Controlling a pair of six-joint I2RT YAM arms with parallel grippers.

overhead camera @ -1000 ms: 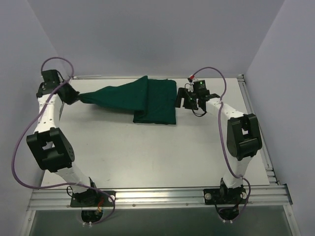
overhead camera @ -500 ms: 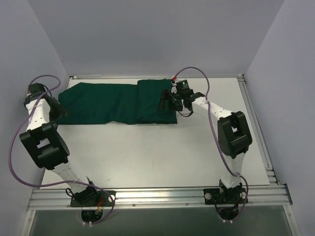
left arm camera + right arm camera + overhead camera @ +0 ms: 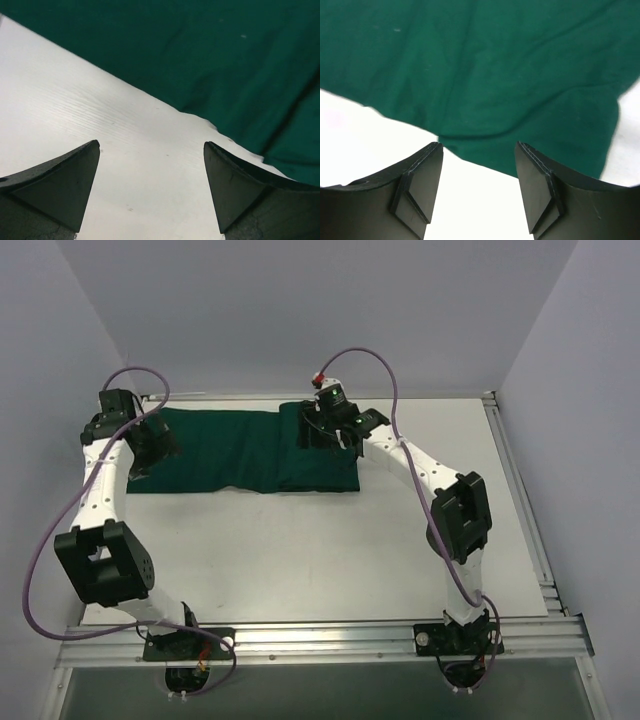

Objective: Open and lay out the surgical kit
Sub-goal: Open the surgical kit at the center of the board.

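Note:
The surgical kit shows as a dark green cloth (image 3: 230, 450) lying along the far side of the table. Its left half is spread flat, and its right part (image 3: 320, 465) lies folded in a thicker layer. My left gripper (image 3: 150, 455) hovers at the cloth's left end. In the left wrist view it (image 3: 151, 144) is open over bare table, with the cloth (image 3: 225, 60) just beyond its tips. My right gripper (image 3: 325, 435) hangs over the folded part. In the right wrist view it (image 3: 479, 145) is open and holds nothing, the cloth's edge (image 3: 495, 65) running just past its fingertips.
The white table (image 3: 300, 550) is ringed by grey walls. Aluminium rails run along the right edge (image 3: 520, 500) and the near edge (image 3: 320, 638). Purple cables loop off both arms, one of them (image 3: 40, 540) at the left.
My left gripper drew the cloth's left flap out flat to the left, let go and opened. My right gripper moved left over the folded part, its jaws narrowing a little.

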